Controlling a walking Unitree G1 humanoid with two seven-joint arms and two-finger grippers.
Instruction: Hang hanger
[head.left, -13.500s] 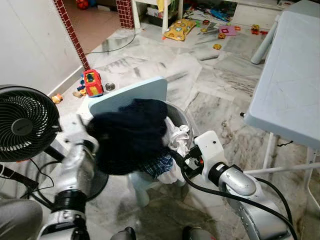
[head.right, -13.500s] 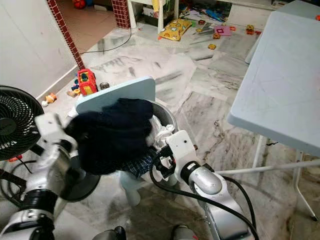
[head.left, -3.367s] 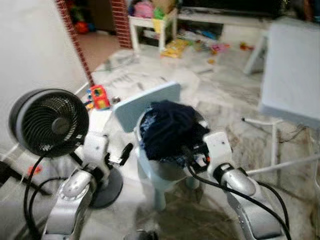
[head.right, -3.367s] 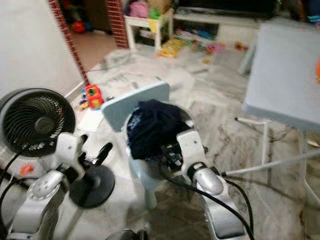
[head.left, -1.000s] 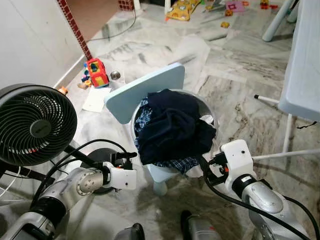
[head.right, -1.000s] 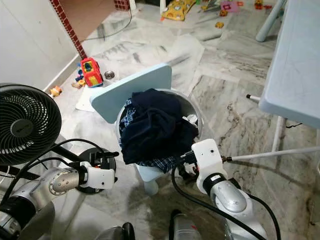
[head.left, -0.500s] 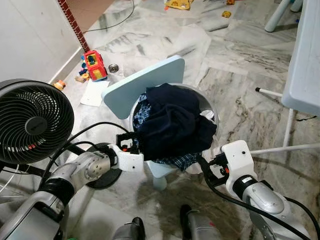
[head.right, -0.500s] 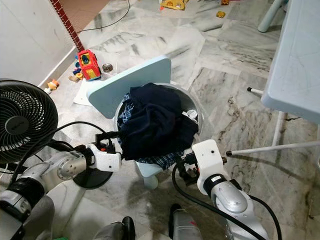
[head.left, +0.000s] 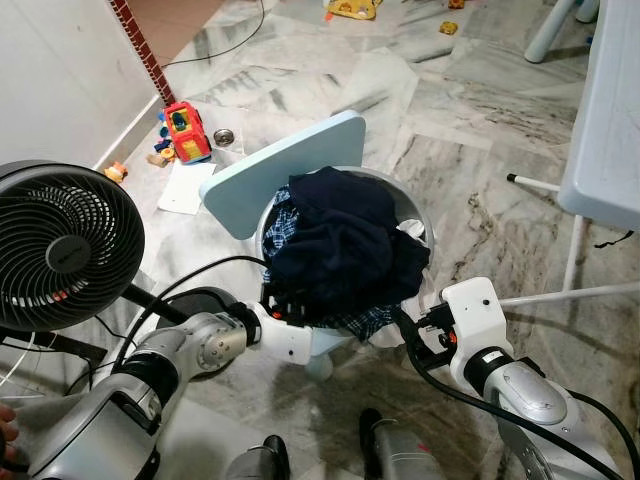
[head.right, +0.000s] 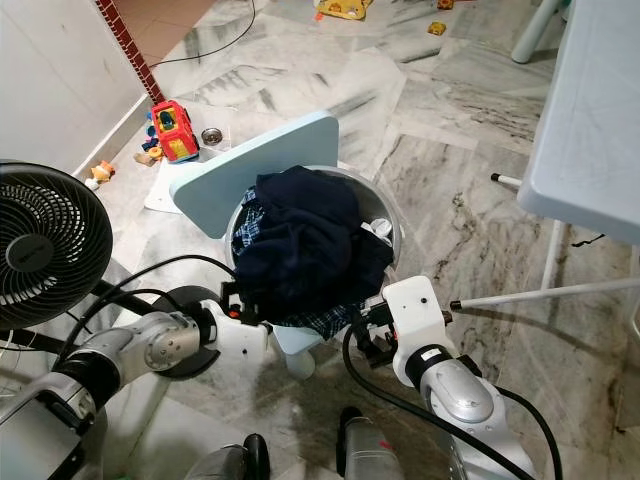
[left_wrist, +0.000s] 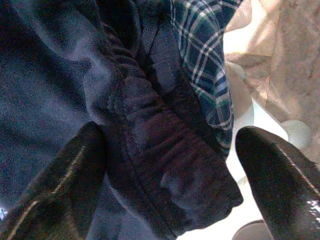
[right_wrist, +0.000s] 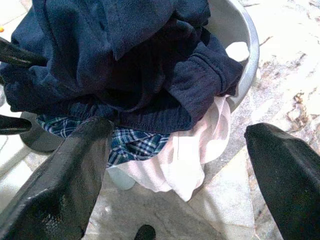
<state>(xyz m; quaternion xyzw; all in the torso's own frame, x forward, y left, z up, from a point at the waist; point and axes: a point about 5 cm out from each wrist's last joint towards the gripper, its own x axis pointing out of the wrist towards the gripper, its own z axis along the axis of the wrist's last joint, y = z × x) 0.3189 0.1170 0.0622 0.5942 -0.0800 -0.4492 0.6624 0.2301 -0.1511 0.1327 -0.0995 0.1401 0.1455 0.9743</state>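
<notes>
No hanger identifiable. Left gripper (left_wrist: 165, 170), fingers spread, straddles the hem of a navy garment (head.left: 345, 245) heaped in a grey basin (head.right: 385, 215) on a pale blue chair (head.left: 280, 170). Right gripper (right_wrist: 175, 160), also open, hovers just beside the pile. Marble floor (head.left: 480, 210); fan (head.left: 62, 260) beyond the left arm, white table (head.right: 590, 110) beyond the right.

A grey basin (head.right: 392, 226) heaped with dark navy clothes (head.right: 300, 255) sits on a small pale-blue chair (head.right: 250, 165) on the marble floor (head.right: 450, 240). The left gripper (head.right: 232, 300) is at the heap's lower left edge; the right gripper (head.right: 365, 335) is beside its lower right. A black fan (head.right: 45, 255) stands left, a pale desk (head.right: 590, 120) right.
</notes>
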